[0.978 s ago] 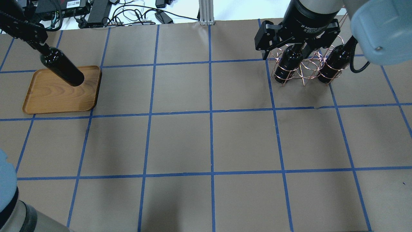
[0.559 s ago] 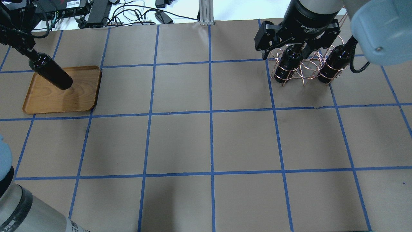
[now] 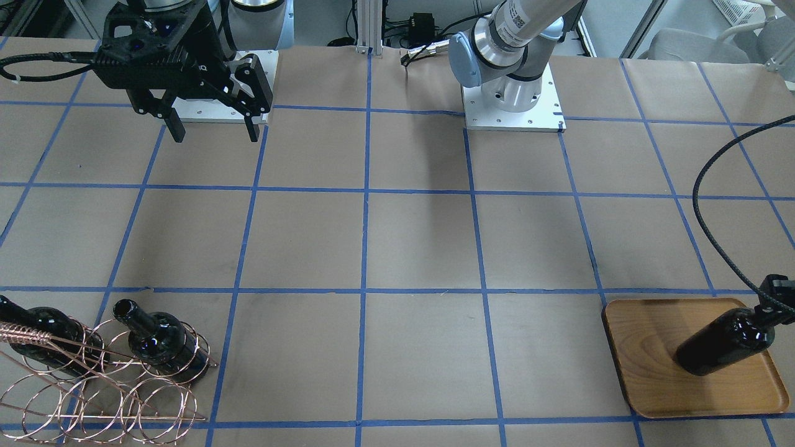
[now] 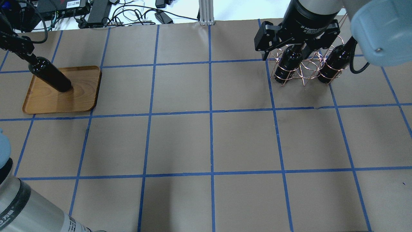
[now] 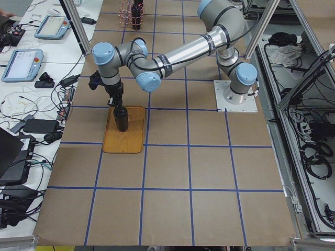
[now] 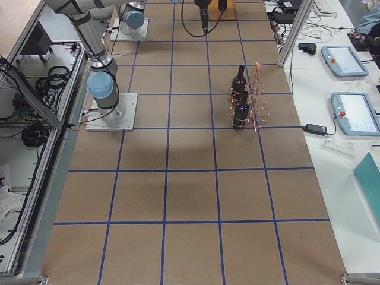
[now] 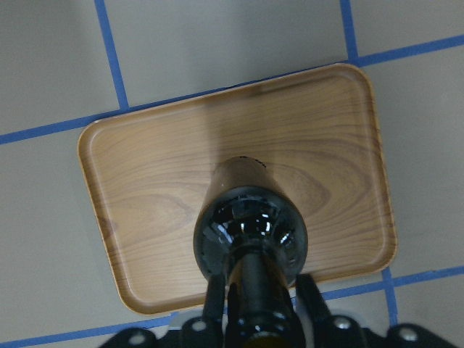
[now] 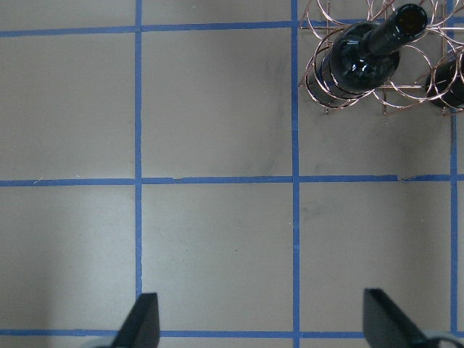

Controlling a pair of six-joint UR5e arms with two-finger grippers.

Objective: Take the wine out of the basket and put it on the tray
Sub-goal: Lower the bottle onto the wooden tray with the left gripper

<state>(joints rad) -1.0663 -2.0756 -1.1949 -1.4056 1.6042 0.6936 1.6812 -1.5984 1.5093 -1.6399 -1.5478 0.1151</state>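
Note:
My left gripper [image 4: 28, 55] is shut on the neck of a near-black wine bottle [image 4: 51, 78]. It holds the bottle upright over the wooden tray [image 4: 79, 100], with the base at or just above the tray's surface. The left wrist view looks down the bottle [image 7: 250, 232] onto the tray [image 7: 138, 196]. My right gripper [image 3: 214, 133] is open and empty, high over the table on the near side of the copper wire basket [image 4: 305, 67]. Two more bottles [image 4: 288, 62] [image 4: 334, 62] stand in the basket, also seen in the right wrist view [image 8: 359, 65].
Brown paper with a blue tape grid covers the table. Cables and electronics [image 4: 96, 13] and an aluminium post [image 4: 206, 13] lie along the far edge. The arm base plates [image 3: 512, 115] are at the robot's edge. A black cable [image 3: 714, 205] hangs over the tray side.
My left gripper has carried the bottle left and down over the tray, and the bottle now looks smaller and lower. The right arm has not moved.

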